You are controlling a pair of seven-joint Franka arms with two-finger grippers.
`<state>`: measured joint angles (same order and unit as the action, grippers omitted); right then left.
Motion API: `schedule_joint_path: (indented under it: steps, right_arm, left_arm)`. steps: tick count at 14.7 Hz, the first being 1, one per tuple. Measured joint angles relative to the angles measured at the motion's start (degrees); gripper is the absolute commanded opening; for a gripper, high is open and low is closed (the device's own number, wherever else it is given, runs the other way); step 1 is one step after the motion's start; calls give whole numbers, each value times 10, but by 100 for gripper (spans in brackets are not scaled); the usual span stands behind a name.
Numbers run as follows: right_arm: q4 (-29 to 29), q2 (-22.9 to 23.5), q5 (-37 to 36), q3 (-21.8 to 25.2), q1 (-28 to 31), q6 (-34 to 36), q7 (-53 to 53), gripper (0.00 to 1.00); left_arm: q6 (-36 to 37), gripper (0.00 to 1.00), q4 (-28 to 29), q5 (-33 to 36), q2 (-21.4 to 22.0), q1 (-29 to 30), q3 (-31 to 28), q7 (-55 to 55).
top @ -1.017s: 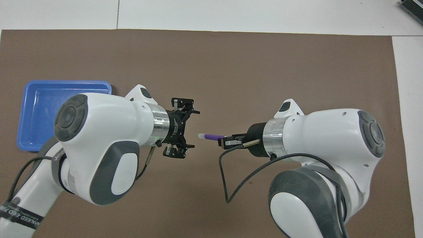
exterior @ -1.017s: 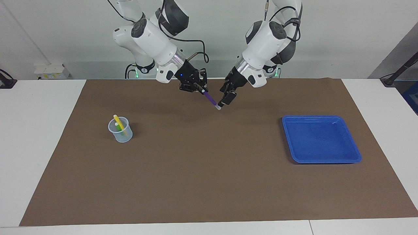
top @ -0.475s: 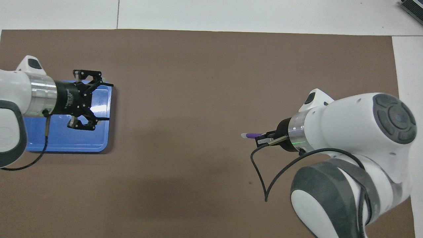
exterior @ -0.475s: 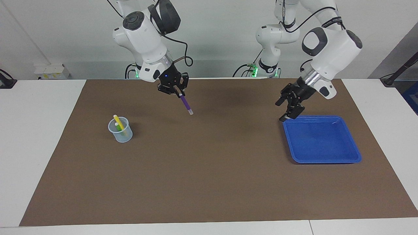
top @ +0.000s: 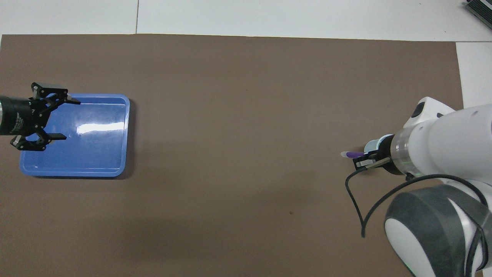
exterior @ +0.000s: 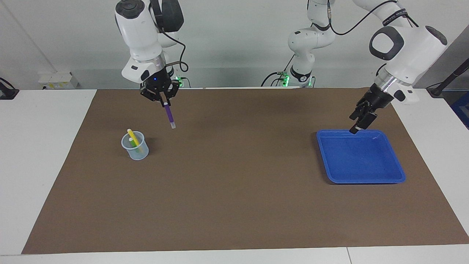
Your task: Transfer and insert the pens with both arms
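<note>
No words or labels can be read on anything here. The right gripper is up in the air over the brown paper mat, close to the small clear plastic cup, and its two fingers are squeezed tight on the top of the slim purple marker pen. That pen hangs almost straight down, with its pale whitish end at the bottom. The yellow marker pen and the bright green marker pen stand inside the cup, leaning, with the yellow one poking out over the rim. The left gripper hangs high over the shallow blue plastic tray. Its fingers are spread apart and hold nothing.
</note>
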<state>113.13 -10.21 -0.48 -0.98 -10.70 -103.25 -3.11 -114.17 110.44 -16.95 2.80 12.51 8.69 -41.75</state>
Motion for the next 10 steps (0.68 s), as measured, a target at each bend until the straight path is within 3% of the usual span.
schedule_joint_path:
  steps: [5, 10]
  right_arm:
    - [17, 0, -33, 0, 73, -3, -87, 0]
    - [67, -7, -36, 0, 122, -78, -151, 0]
  left_arm:
    - [22, 100, -10, 130, -15, -2, -4, 151]
    - [101, 100, -90, 165, -61, -72, -77, 277]
